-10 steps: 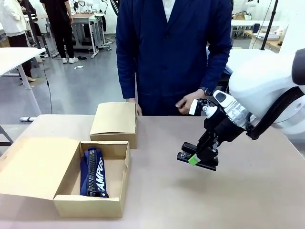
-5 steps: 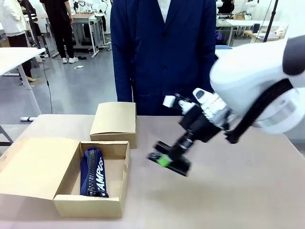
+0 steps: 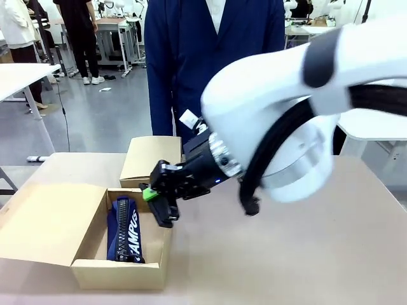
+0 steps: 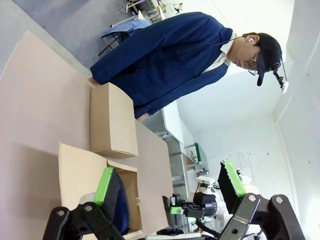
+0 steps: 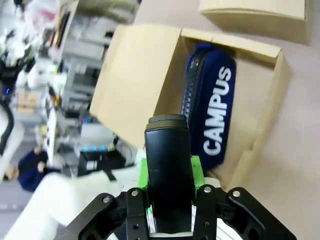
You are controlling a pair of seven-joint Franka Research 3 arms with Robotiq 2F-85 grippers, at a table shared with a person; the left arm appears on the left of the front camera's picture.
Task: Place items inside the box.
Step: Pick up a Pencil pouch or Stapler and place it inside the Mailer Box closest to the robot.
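Your right gripper (image 3: 154, 192) is clamped on a black metal stapler (image 5: 168, 145) and hangs over the right wall of the open brown cardboard box (image 3: 117, 274), near its far corner. Inside that box, a navy fabric pouch with white lettering (image 3: 127, 229) lies lengthwise against the left side. The open box sits beneath the stapler, whose long axis runs along the fingers. Your left gripper (image 4: 167, 181) is spread wide and empty, farther from the box, so the drop looks to be the right arm's.
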